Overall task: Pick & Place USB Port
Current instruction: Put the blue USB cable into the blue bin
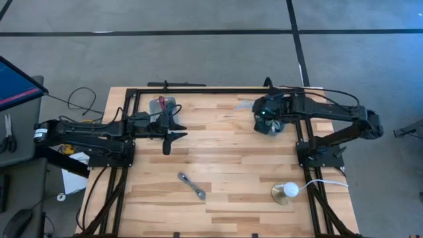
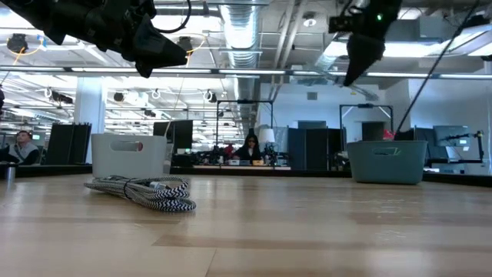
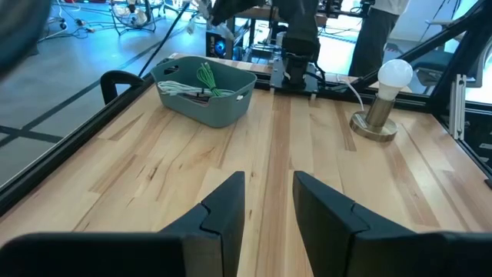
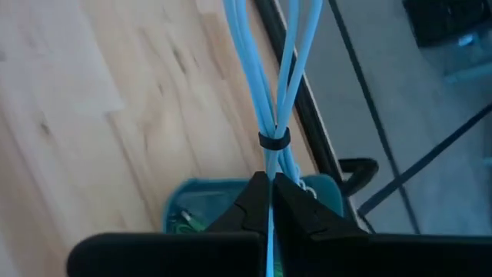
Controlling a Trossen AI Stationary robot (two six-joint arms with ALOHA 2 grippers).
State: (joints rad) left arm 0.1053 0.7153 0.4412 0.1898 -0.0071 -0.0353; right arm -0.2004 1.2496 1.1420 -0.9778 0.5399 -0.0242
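**Right claw brings a blue cable over the bin**

Now, the right gripper point(image 4: 269, 188) has its fingers pinched together on a bundle of light blue cable point(image 4: 269, 92), tied with a dark band just past the fingertips. In the right wrist view the strands fan out from that tie across the middle of the frame, and the teal bin point(image 4: 196, 208) sits low in the frame behind the fingers, green cable visible inside. From above, that gripper point(image 1: 268, 119) hovers over the bin in the upper right of the table.

So, by my read, this is the pick: cable gripped and raised, placing not yet done. Next comes a release over the bin without snagging the trailing strands.

The left gripper point(image 3: 269, 204) waits upper left, fingers parted, nothing between them. A striped cable point(image 1: 192, 186) lies centre-bottom of the high view, a lamp point(image 1: 287, 191) lower right, a white bin point(image 1: 163, 106) upper left.
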